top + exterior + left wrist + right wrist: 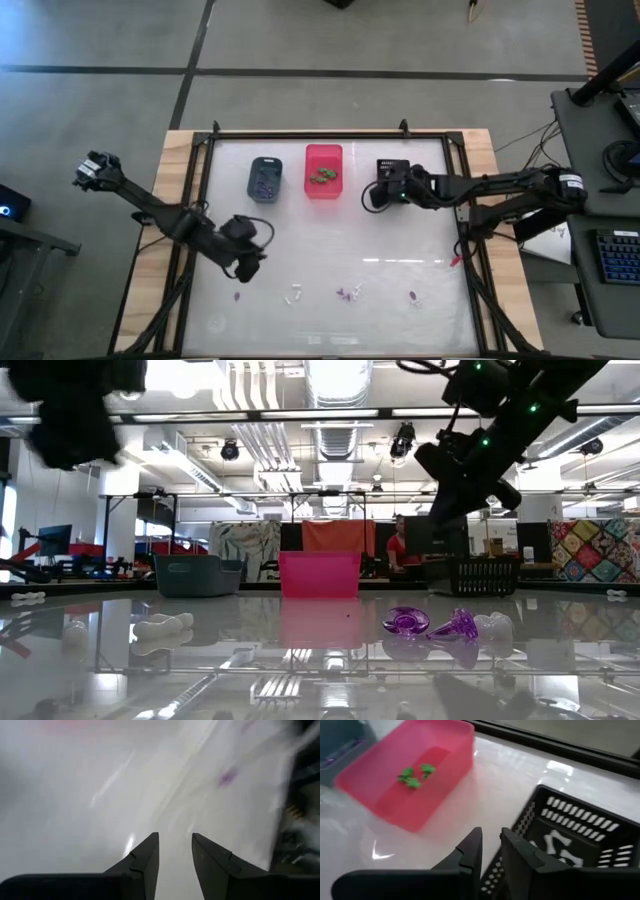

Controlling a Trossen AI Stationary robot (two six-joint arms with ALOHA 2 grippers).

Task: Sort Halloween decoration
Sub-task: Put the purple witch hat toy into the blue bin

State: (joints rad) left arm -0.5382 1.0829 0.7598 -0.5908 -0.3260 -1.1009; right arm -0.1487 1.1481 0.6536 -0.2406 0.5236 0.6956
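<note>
Robotics lab or open workshop hall: low view shows exposed ceiling ducts [338, 385], strip lights and hanging spotlights, monitors on stands [52, 540] at the far left, a patterned quilt [596, 550] on the right wall. High view shows a bare concrete floor [90, 110], a framed white desk [330, 230] on wood, plus a side workstation with keyboard [618, 258] and cables.
</note>
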